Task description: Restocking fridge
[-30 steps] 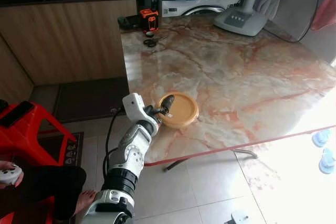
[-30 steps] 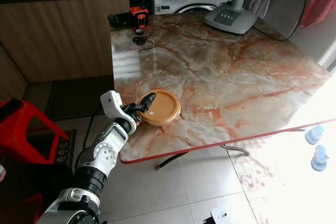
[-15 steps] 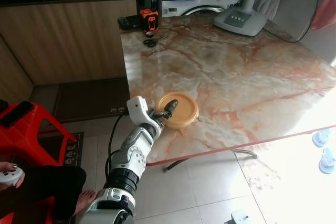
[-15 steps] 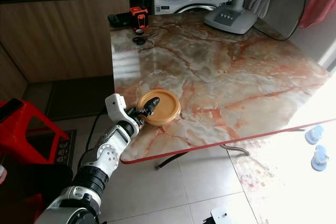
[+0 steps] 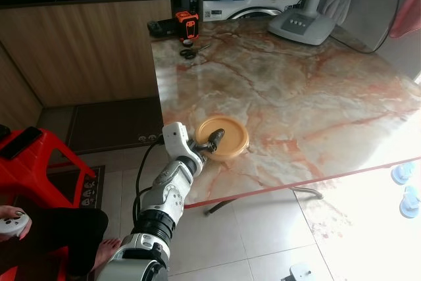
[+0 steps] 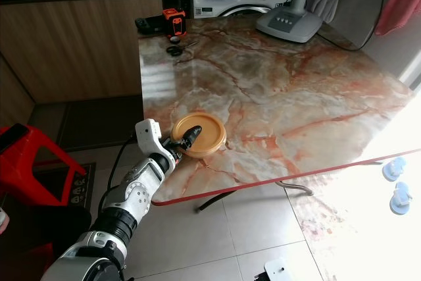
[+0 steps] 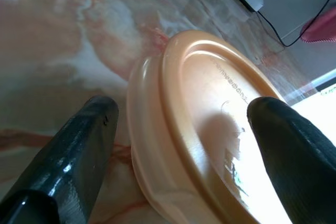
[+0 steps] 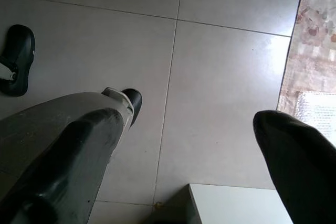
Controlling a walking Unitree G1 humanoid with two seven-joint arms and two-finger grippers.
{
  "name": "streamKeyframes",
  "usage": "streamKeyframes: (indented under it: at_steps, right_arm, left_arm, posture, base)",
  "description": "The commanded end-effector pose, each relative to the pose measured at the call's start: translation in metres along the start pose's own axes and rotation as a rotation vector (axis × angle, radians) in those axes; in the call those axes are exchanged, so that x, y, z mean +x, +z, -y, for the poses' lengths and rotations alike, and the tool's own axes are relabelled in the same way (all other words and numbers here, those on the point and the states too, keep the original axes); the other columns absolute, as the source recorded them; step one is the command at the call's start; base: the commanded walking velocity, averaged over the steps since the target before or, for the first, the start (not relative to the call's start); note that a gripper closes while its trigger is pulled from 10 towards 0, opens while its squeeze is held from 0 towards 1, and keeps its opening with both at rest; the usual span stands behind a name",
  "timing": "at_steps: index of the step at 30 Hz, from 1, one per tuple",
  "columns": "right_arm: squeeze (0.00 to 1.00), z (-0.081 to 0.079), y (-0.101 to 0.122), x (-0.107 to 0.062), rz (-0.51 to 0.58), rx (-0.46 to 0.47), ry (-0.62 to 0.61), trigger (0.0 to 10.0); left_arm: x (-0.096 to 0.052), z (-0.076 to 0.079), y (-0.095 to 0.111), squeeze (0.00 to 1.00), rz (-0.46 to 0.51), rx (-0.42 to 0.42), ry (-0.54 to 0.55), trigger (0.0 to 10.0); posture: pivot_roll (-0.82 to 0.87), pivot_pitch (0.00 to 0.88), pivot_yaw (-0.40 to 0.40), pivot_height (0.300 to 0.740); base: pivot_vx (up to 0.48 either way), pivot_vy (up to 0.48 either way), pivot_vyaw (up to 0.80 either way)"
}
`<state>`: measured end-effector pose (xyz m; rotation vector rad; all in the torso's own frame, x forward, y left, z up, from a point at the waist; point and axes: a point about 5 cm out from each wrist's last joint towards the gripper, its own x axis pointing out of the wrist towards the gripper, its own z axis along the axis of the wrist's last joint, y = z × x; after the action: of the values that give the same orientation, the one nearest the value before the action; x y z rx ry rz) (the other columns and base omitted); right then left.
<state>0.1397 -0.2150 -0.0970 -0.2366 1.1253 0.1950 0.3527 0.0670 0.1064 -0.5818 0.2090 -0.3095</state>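
Marble-patterned and wide, the surface (image 5: 309, 90) is carrying a fan base (image 5: 304, 25) at its far edge and an orange lidded container (image 5: 222, 137) near the front left corner. Straddling the container's near rim, the left pincer (image 5: 209, 143) is standing open, one finger over the lid, one beside the wall. It should probably slide deeper before closing, keeping level. Idle, the right pincer (image 8: 189, 145) is hanging open over floor tiles.

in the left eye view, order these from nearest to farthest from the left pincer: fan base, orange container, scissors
1. The orange container, at the table's near left edge; the left pincer straddles its rim.
2. The scissors, far along the table's left side.
3. The fan base, at the table's far end, towards the right.
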Motion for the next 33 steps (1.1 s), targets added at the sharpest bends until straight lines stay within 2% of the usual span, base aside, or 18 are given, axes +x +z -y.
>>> streamKeyframes:
  at_steps: [1,5,8,10,12,19,20,22,23,24,25,26,27,29,30,33]
  right_arm:
    - [0.00,0.0002,-0.0030,-0.0004,-0.010,0.010,-0.005,10.0]
    - [0.00,0.0001,-0.0034,-0.0004,-0.011,0.009,-0.006,10.0]
    - [0.00,0.0002,-0.0038,-0.0005,-0.014,0.005,-0.005,10.0]
    - [0.00,0.0002,-0.0038,-0.0005,-0.016,0.001,-0.005,10.0]
    - [0.00,0.0003,-0.0038,-0.0005,-0.016,-0.001,-0.005,10.0]
    - [0.00,0.0006,-0.0037,-0.0005,-0.016,-0.005,-0.005,10.0]
    - [0.00,0.0006,-0.0037,-0.0005,-0.016,-0.005,-0.005,10.0]
    - [0.00,0.0007,-0.0037,-0.0005,-0.016,-0.005,-0.005,10.0]
    - [0.00,0.0008,-0.0037,-0.0005,-0.017,-0.004,-0.005,10.0]
    - [0.00,0.0008,-0.0038,-0.0006,-0.017,-0.004,-0.005,10.0]
    - [0.00,0.0010,-0.0038,-0.0006,-0.018,-0.005,-0.005,10.0]
    - [0.00,0.0010,-0.0038,-0.0006,-0.018,-0.005,-0.005,10.0]
    - [0.00,0.0011,-0.0039,-0.0006,-0.018,-0.005,-0.006,10.0]
    - [0.00,0.0012,-0.0039,-0.0006,-0.018,-0.004,-0.006,10.0]
    - [0.00,0.0013,-0.0039,-0.0006,-0.019,-0.004,-0.006,10.0]
    - [0.00,0.0014,-0.0037,-0.0006,-0.019,-0.005,-0.005,10.0]
  left_arm:
    - [0.0030,0.0073,-0.0023,0.00,-0.015,0.001,-0.036,10.0]
    - [0.0035,0.0106,-0.0034,0.00,-0.019,0.010,-0.061,10.0]
    - [0.0035,0.0109,-0.0052,0.00,-0.026,0.024,-0.060,9.4]
    - [0.0035,0.0108,-0.0054,0.00,-0.028,0.022,-0.059,9.4]
    - [0.0035,0.0108,-0.0062,0.00,-0.034,0.018,-0.064,10.0]
    - [0.0029,0.0097,-0.0086,0.00,-0.041,0.022,-0.062,10.0]
    - [0.0030,0.0097,-0.0085,0.00,-0.039,0.020,-0.060,9.7]
    - [0.0030,0.0097,-0.0084,0.00,-0.037,0.018,-0.058,9.7]
    - [0.0032,0.0095,-0.0082,0.00,-0.034,0.017,-0.055,4.0]
    - [0.0033,0.0093,-0.0082,0.00,-0.034,0.019,-0.054,2.7]
    - [0.0034,0.0089,-0.0083,0.00,-0.034,0.021,-0.051,2.0]
    - [0.0034,0.0089,-0.0083,0.00,-0.034,0.021,-0.051,2.0]
    - [0.0034,0.0085,-0.0084,0.00,-0.034,0.021,-0.048,1.1]
    - [0.0033,0.0078,-0.0083,0.00,-0.032,0.022,-0.043,1.0]
    - [0.0033,0.0075,-0.0081,0.00,-0.030,0.023,-0.041,0.0]
    - [0.0032,0.0067,-0.0077,0.00,-0.028,0.025,-0.038,0.0]
  posture:
    - [-0.11,0.033,-0.035,0.740]
    - [-0.11,0.029,-0.033,0.740]
    - [-0.11,0.028,-0.033,0.740]
    - [-0.11,0.028,-0.033,0.740]
    - [-0.11,0.027,-0.033,0.740]
    - [-0.11,0.031,-0.037,0.740]
    - [-0.11,0.032,-0.037,0.740]
    - [-0.11,0.032,-0.037,0.740]
    - [-0.11,0.033,-0.038,0.740]
    - [-0.11,0.034,-0.037,0.740]
    - [-0.11,0.035,-0.038,0.740]
    - [-0.11,0.035,-0.038,0.740]
    - [-0.11,0.035,-0.038,0.740]
    - [-0.11,0.035,-0.038,0.740]
    - [-0.11,0.038,-0.039,0.740]
    - [-0.11,0.039,-0.042,0.740]
  base:
    - [0.000,0.000,0.00]
    - [0.000,0.000,0.00]
    - [0.000,0.000,0.00]
    - [0.000,0.000,0.00]
    - [0.000,0.000,0.00]
    - [0.000,0.000,0.00]
    - [0.000,0.000,0.00]
    - [0.000,0.000,0.00]
    - [0.000,0.000,0.00]
    - [0.000,0.000,0.00]
    - [0.000,0.000,0.00]
    - [0.000,0.000,0.00]
    - [0.000,0.000,0.00]
    - [0.000,0.000,0.00]
    - [0.000,0.000,0.00]
    - [0.000,0.000,0.00]
